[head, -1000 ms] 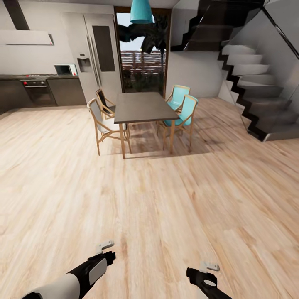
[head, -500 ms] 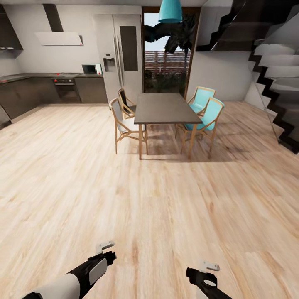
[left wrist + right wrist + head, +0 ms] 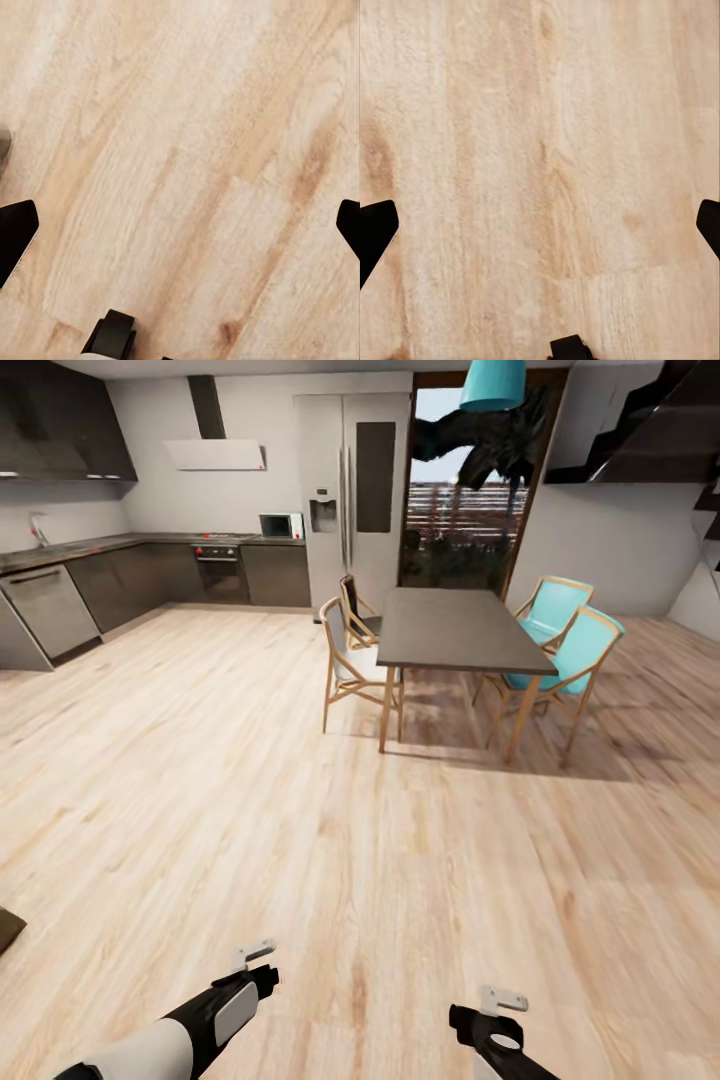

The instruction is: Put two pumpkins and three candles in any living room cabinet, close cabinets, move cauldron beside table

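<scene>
Grey kitchen cabinets (image 3: 60, 605) line the far left wall. The left gripper (image 3: 180, 225) hangs spread over bare wood floor (image 3: 300, 840), holding nothing. Farther back stands a dark dining table (image 3: 455, 630) with teal chairs (image 3: 575, 655). The right gripper (image 3: 540, 225) is likewise spread, empty. No pumpkins, candles or cauldron visible.

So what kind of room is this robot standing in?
It looks like an open-plan home kitchen and dining area: a dining table with chairs on a wooden floor, a tall fridge, and an oven set into dark counters.
</scene>
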